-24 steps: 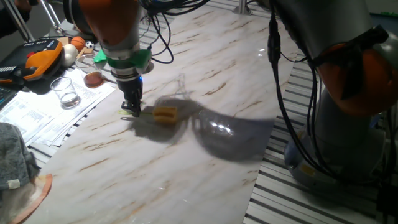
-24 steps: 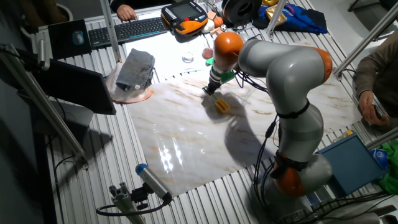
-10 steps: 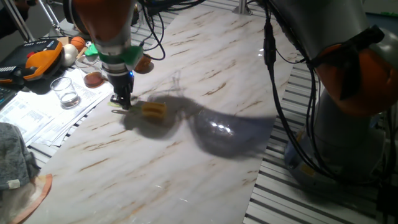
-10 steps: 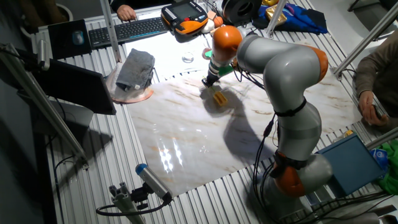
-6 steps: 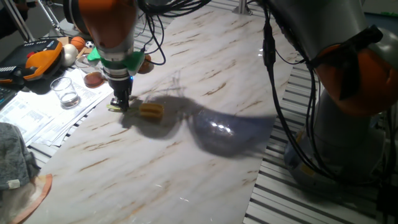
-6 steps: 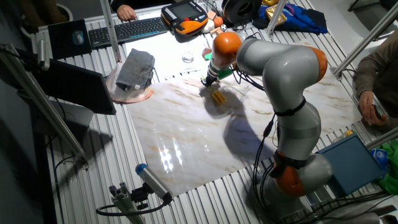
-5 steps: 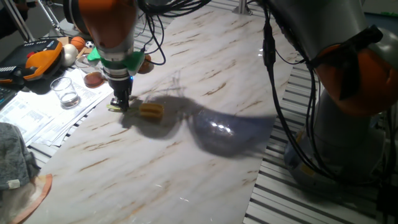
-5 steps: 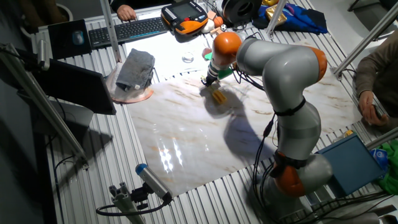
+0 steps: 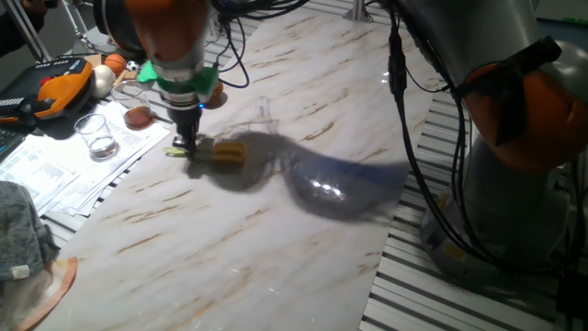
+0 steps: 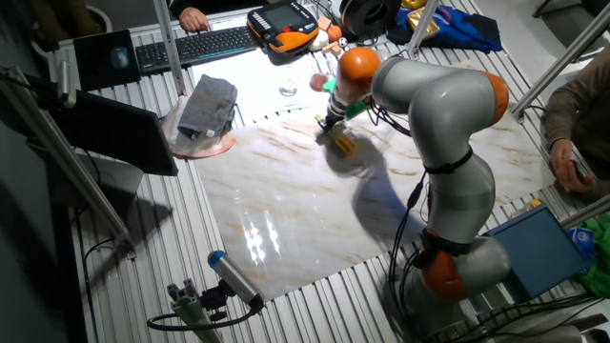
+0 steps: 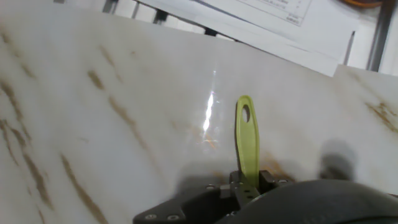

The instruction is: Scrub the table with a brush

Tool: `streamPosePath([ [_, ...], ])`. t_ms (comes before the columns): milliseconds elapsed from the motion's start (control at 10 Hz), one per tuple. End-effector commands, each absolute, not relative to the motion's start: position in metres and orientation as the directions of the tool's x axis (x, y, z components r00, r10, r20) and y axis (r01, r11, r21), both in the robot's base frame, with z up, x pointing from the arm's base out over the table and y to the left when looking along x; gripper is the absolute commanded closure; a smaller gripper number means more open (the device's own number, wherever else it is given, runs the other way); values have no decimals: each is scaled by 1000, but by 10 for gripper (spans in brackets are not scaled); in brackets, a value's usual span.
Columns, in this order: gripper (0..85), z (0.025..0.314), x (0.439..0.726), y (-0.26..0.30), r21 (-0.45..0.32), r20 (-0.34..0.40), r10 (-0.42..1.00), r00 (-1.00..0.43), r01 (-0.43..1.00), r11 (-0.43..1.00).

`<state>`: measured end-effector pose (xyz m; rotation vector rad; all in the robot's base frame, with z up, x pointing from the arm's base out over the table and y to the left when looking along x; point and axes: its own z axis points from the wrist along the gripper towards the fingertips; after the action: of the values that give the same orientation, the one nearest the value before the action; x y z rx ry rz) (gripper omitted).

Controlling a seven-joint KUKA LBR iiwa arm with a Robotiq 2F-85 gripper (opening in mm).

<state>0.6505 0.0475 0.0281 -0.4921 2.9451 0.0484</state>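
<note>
Shifted slightly since half a second earlier: brush (image 9: 220,153) and fingers (image 9: 187,150) carried a little further along the surface (image 9: 303,101), toward its far side. Seen from one fixed view: handle pinched low, blocky yellow-orange head trailing just beside the fingers and pressed flat on the surface, presumably to drag bristles across it.

From the other fixed view: fingers (image 10: 330,124) near the far edge of the surface (image 10: 286,219), brush (image 10: 343,143) lying directly beneath and just past them.

From the hand view: thin pale yellow-green handle (image 11: 247,140), hole at its tip, clamped between the fingers and jutting beyond them.
</note>
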Motion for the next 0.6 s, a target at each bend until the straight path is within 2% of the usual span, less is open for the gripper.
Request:
streamPosePath([
  [0,850,29,652,43,10,-155,-329,-932,-334,942],
  [500,850,34,655,15,5,-156,-375,-914,-381,925],
])
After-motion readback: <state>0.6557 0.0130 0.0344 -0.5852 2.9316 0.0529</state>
